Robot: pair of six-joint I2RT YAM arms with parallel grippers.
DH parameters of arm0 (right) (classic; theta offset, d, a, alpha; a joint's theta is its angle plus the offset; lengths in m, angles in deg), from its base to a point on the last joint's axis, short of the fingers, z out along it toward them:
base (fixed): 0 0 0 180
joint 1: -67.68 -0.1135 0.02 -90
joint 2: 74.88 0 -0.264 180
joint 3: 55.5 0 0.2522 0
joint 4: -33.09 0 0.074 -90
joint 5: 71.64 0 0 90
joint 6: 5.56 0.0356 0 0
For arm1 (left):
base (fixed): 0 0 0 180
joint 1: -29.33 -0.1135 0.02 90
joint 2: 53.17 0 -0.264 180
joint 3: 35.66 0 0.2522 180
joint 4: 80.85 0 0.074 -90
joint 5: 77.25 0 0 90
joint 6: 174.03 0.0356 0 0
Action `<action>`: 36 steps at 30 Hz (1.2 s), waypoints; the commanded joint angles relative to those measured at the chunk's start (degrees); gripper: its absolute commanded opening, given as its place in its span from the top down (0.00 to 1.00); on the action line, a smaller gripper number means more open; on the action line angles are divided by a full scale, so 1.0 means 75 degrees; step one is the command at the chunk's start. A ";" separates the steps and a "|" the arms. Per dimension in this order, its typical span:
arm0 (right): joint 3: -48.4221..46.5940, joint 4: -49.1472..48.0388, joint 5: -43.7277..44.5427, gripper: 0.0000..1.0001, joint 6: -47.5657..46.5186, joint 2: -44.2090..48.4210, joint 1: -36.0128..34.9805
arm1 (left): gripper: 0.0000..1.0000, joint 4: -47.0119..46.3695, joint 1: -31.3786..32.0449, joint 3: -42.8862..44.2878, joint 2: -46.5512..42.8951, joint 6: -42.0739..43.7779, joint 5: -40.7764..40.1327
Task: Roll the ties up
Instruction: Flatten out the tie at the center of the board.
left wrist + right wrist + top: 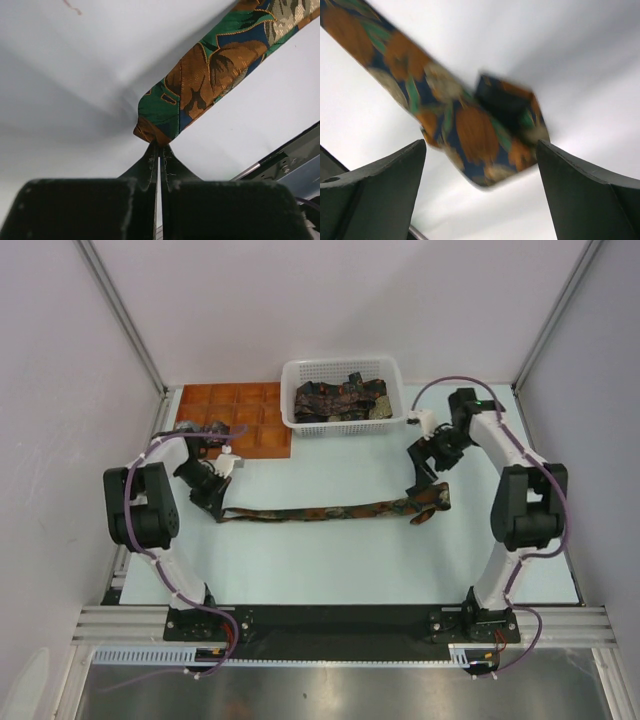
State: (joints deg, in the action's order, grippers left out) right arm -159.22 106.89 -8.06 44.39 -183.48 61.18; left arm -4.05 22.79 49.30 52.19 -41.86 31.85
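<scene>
The tie [320,511] lies stretched flat across the table [350,570], running almost straight from your left arm to your right, patterned side up, orange leaves on dark blue and green. That long, straight lay looks like the point: a strip pulled flat should roll without creases.

Look at the narrow tip in your left wrist view. The left gripper [159,147] has its jaws pressed together, and the tie's pointed end [157,127] sits right at their tips, so you're pinching it. I read that as an anchor, holding the far end so the strip doesn't slide while the other end gets worked.

Over on the right, the broad end [470,130] is folded back on itself, a dark flap lying on top; it's blurred, so I can't tell how tight the fold is. Your right gripper [480,150] is spread wide, one finger either side of the fold and touching neither. It looks set up to take that fold as the core of the roll.

Behind, more ties [340,400] are heaped in the white basket [290,370], with the orange compartment tray [250,430] just left of it, likely where the rolls go.
</scene>
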 commanded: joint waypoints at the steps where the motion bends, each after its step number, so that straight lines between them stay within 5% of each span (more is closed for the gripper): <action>1: 0.1174 -0.0619 -0.0052 0.04 -0.0588 0.1514 0.0573 | 1.00 0.0149 -0.0112 0.0292 0.0201 -0.0572 0.0395; 7: 0.4490 -0.3570 0.0181 0.04 -0.1456 0.4265 0.0575 | 1.00 0.0020 -0.0112 0.0257 0.0495 -0.0970 0.0431; 10: 0.5897 -0.5106 0.0556 0.20 -0.1246 0.5252 0.0155 | 1.00 0.0031 -0.0111 0.0233 0.0448 -0.1041 0.0443; 14: 0.7187 -0.6663 0.1281 0.20 -0.1409 0.5935 -0.0398 | 1.00 0.0008 -0.0123 0.0198 0.0354 -0.1076 0.0384; 24: 0.7495 -0.8801 0.2537 0.24 -0.1515 0.4321 -0.0692 | 1.00 -0.0086 -0.0123 0.0116 -0.0032 -0.1217 0.0547; 26: 0.7074 -0.8428 0.2550 0.37 -0.1503 0.4133 -0.0529 | 1.00 -0.0144 -0.0123 0.0046 -0.0138 -0.1240 0.0595; 27: 0.6909 -0.8171 0.2468 0.58 -0.1515 0.4085 -0.0446 | 1.00 -0.0179 -0.0123 0.0046 -0.0196 -0.1252 0.0676; 28: 0.6490 -0.7310 0.2316 0.92 -0.1561 0.4131 -0.0260 | 1.00 -0.0272 -0.0123 -0.0001 -0.0440 -0.1298 0.0758; 29: 0.6358 -0.6976 0.2292 1.00 -0.1666 0.4213 -0.0072 | 1.00 -0.0320 -0.0123 -0.0036 -0.0536 -0.1287 0.0805; 36: 0.3910 -0.0653 0.0500 1.00 -0.4414 0.5104 0.1403 | 1.00 0.0216 0.0086 -0.0621 -0.2186 -0.0540 0.1883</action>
State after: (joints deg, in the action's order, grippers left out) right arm -118.85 71.46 3.64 26.79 -149.86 65.42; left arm -5.93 21.96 47.64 45.89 -50.51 39.58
